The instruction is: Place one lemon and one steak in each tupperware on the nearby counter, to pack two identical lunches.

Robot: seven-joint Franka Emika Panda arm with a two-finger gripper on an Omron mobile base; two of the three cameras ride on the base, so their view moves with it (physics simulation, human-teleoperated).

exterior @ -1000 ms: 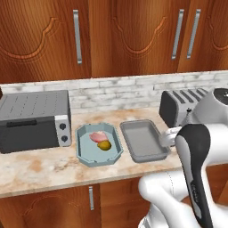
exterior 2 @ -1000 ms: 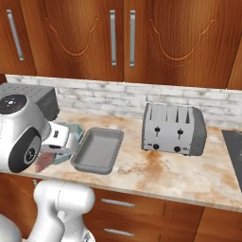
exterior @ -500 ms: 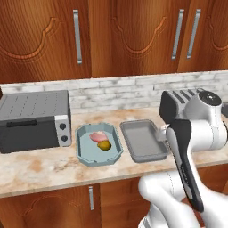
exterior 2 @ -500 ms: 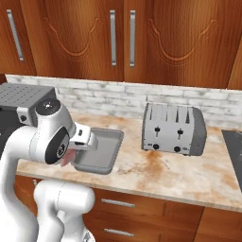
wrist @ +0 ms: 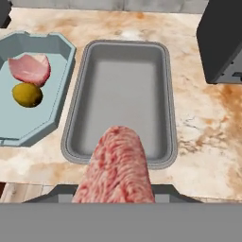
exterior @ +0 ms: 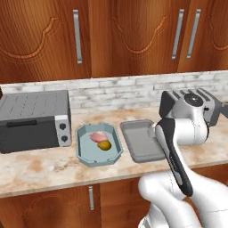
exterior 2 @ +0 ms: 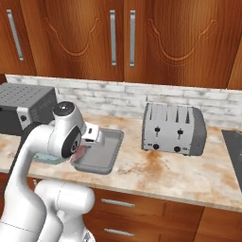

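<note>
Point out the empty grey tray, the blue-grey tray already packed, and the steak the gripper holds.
Empty grey rectangular tray point(wrist: 124, 90), hand view: bare floor.
Pale blue-grey clipped-corner tray point(exterior: 83, 142), left base view: bare floor.
Mottled pink-red steak slab point(wrist: 118, 165), hand view: middle.

Over the last second the arm swung down and forward from high at the surface's front edge. The gripper point(exterior 2: 84, 150) sank with a steak point(wrist: 118, 166) clamped in it and came over the near end of the grey tupperware point(wrist: 85, 85), where before it hung higher and farther back.
</note>
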